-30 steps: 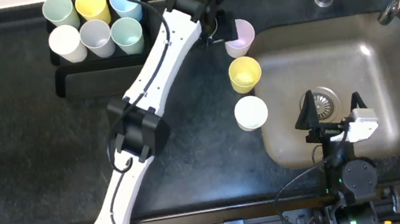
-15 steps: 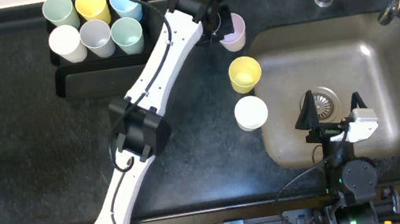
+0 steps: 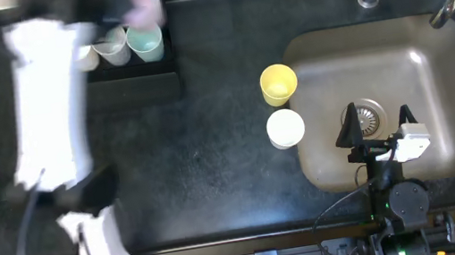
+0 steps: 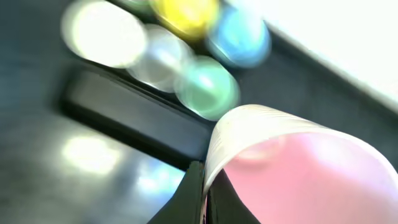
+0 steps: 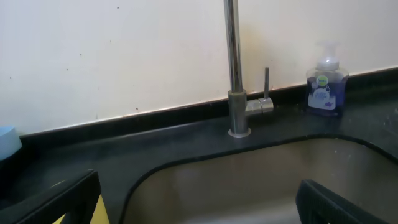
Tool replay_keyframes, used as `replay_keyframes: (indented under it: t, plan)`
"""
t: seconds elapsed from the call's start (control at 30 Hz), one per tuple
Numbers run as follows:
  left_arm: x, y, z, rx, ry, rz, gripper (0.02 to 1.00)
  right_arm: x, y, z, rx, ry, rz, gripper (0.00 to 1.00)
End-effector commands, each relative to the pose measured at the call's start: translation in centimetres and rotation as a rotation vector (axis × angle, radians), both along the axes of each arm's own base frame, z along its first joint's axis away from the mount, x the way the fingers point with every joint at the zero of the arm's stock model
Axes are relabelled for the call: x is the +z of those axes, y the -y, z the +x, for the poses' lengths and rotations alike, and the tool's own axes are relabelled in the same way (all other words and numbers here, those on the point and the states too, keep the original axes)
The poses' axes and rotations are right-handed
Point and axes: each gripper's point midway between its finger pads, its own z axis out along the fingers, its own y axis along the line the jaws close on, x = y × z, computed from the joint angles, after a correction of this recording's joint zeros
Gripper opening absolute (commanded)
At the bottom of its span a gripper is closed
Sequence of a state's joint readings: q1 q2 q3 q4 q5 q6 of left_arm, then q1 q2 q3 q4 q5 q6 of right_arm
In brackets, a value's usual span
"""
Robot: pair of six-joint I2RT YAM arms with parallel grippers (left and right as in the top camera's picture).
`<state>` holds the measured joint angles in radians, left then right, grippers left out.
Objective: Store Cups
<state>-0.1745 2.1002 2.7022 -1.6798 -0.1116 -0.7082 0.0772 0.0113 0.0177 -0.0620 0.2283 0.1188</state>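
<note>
Left tool [image 4: 200, 198]: pressed onto the rim of the pink cup [image 4: 298, 171], pinching its wall. The cup is held open-side up above the far-left part of the counter [image 3: 215, 165], just beside the rack [image 4: 127, 115] and nearest the teal cup [image 4: 207, 87].

Rack: a black tray at the far left of the counter, holding upright cups. In its near row stand the teal cup at the right end, a pale cup [image 4: 160, 59] beside it and a racked white cup [image 4: 112, 34] further left. In the far row are a racked yellow cup [image 4: 183, 12] and a blue cup [image 4: 239, 40].

Loose cups: a loose yellow cup [image 3: 278, 84] and a loose white cup [image 3: 285, 128] stand upright on the counter, just left of the sink [image 3: 449, 158]. The yellow one is the farther, and they are close together but apart.

Right tool [image 3: 377, 120]: fingers spread and holding nothing, over the sink near the drain.

Fixtures: a faucet [image 5: 233, 68] rises at the far edge of the sink, and a soap bottle [image 5: 324, 87] stands on the counter to its right.
</note>
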Motion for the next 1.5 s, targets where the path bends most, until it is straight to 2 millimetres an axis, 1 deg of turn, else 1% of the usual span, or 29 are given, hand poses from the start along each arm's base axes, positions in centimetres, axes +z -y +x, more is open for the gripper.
replay_keyframes:
  t: [0.03,0.1,0.17,0.2,0.27,0.37,0.47,0.6,0.7,0.8,0.9,1.03,1.17,1.33,1.5]
  plan:
    - [0.2,-8.2,-4.1,0.209,-0.067,0.011,0.036,-0.3,0.3,0.0,-0.012,0.002,0.005,0.996]
    - [-1.0,-11.0,-6.3,0.284,-0.114,0.015,0.036,-0.3,0.3,0.0,-0.012,0.002,0.005,0.998]
    - [-2.8,-13.0,-8.0,0.344,-0.142,0.01,0.036,-0.3,0.3,0.0,-0.012,0.002,0.005,0.996]
    - [-3.8,-13.6,-8.5,0.363,-0.146,0.002,0.036,-0.3,0.3,0.0,-0.012,0.002,0.005,0.996]
    - [-6.3,-14.3,-9.1,0.393,-0.143,-0.02,0.036,-0.3,0.3,0.0,-0.012,0.003,0.005,0.998]
    - [-10.4,-14.6,-9.2,0.476,-0.144,-0.084,0.036,-0.3,0.3,0.0,-0.012,0.002,0.005,0.998]
    - [-12.6,-14.7,-9.1,0.575,-0.157,-0.125,0.036,-0.3,0.3,0.0,-0.012,0.002,0.005,0.998]
    - [-13.3,-14.5,-7.6,0.609,-0.129,-0.171,0.036,-0.3,0.3,0.0,-0.012,0.002,0.005,0.998]
    - [-14.0,-14.4,-7.5,0.719,-0.139,-0.219,0.036,-0.3,0.3,0.0,-0.012,0.002,0.005,0.998]
    - [-15.2,-14.2,-7.1,0.772,-0.162,-0.239,0.036,-0.3,0.3,0.0,-0.012,0.002,0.005,0.998]
    - [-16.4,-13.9,-6.5,0.765,-0.188,-0.234,0.036,-0.3,0.3,0.0,-0.012,0.002,0.005,0.998]
    - [-17.7,-13.4,-4.7,0.73,-0.173,-0.23,0.036,-0.3,0.3,0.0,-0.012,0.002,0.005,0.998]
    - [-17.9,-13.0,-3.4,0.666,-0.158,-0.207,0.036,-0.3,0.3,0.0,-0.012,0.002,0.005,0.996]
    - [-18.1,-13.0,-3.4,0.659,-0.167,-0.182,0.036,-0.3,0.3,0.0,-0.012,0.002,0.005,0.998]
    - [-18.9,-13.1,-3.8,0.666,-0.203,-0.167,0.036,-0.3,0.3,0.0,-0.012,0.002,0.005,0.998]
